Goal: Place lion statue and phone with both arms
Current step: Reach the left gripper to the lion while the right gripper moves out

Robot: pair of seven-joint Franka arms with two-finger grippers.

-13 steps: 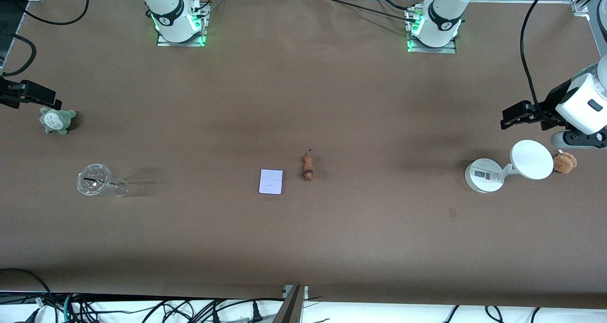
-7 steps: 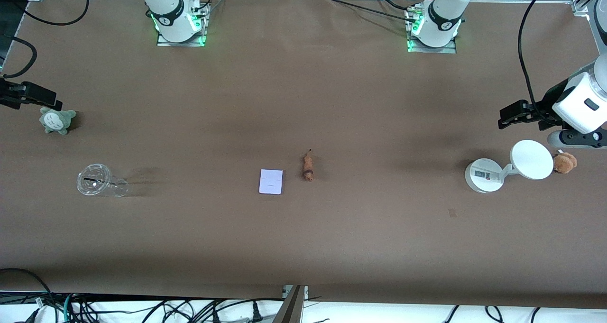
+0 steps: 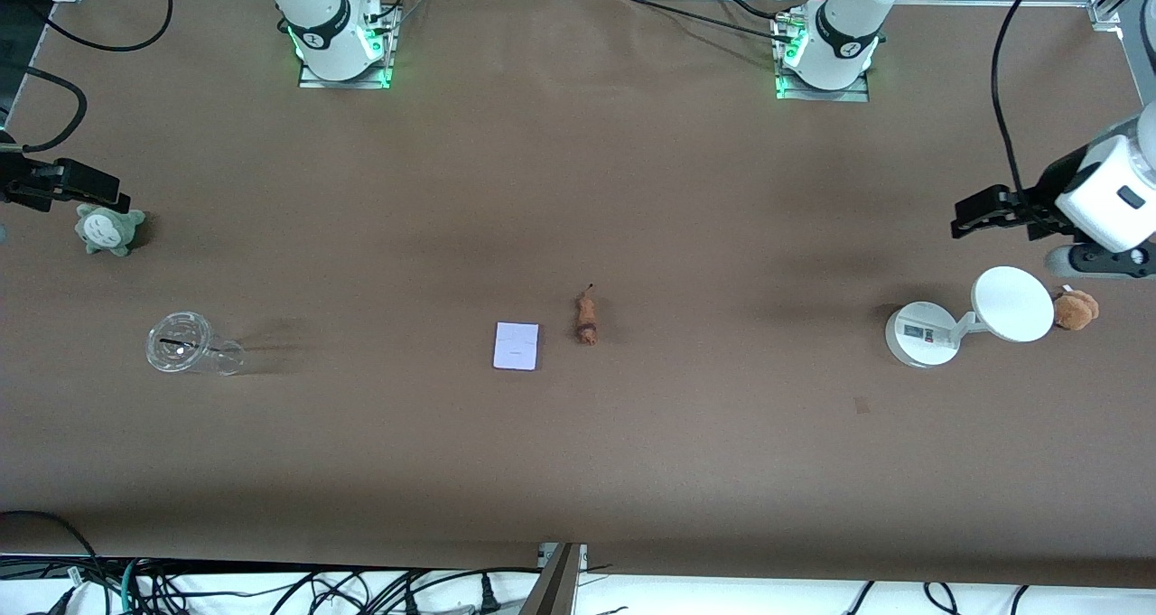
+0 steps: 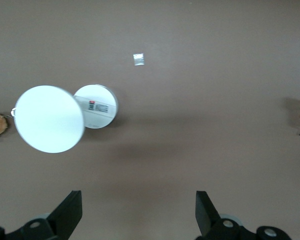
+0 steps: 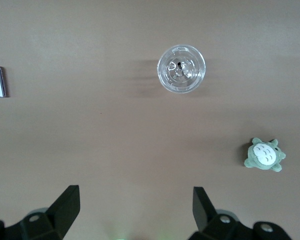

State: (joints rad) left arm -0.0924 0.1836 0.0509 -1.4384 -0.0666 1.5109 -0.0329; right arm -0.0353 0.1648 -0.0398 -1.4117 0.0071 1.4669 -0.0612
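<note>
Orange-brown lion statue (image 3: 586, 318) and flat lavender-white phone (image 3: 517, 346): mid-table, ungrasped, well apart from spread-fingered left gripper (image 3: 980, 216) and right gripper (image 3: 79, 189).

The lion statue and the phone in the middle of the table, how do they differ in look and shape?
The lion statue is orange-brown with a darker end and a thin dark tail; the phone is pale lavender-white. The lion statue is narrow, elongated and rounded, while the phone is a flat rectangle with rounded corners. The lion statue covers less of the table than the phone. Both lie side by side on the brown table, apart, and neither is held.
</note>
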